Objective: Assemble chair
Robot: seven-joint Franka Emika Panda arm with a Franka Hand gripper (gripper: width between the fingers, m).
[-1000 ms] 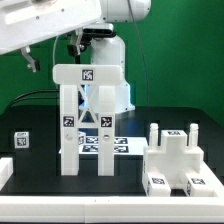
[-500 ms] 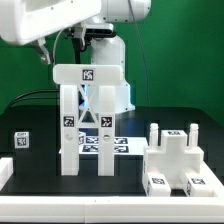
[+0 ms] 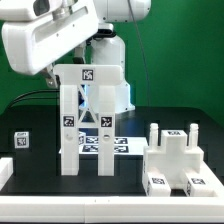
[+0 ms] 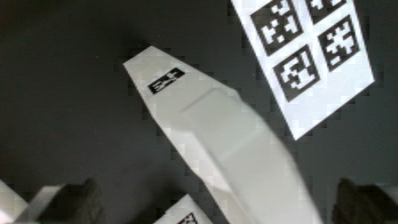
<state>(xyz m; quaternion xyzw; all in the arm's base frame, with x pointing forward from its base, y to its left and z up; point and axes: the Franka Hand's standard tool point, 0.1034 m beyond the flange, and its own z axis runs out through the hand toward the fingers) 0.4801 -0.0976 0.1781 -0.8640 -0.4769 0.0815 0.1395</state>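
A tall white chair frame [image 3: 88, 110] stands upright mid-table, two legs under a tagged top slab. A lower white chair block [image 3: 175, 158] with upright pegs sits at the exterior view's right. A small tagged white piece [image 3: 20, 140] lies at the left. My arm's white hand [image 3: 45, 42] hangs above the frame's top left corner; a grey finger shows there. In the wrist view my gripper [image 4: 214, 203] is open, with a dark finger [image 4: 59, 203] on each side of a long tagged white chair piece [image 4: 214, 120] below it. Nothing is held.
The marker board [image 3: 118, 146] lies flat behind the frame and also shows in the wrist view as the marker board [image 4: 317, 55]. The table's white raised border [image 3: 60, 200] runs along the front. A green backdrop and the robot base stand behind.
The arm's hand has swung from the upper left toward the exterior view's right and lower, now looming over the chair frame's top. The jaws stay open; the chair parts have not moved.
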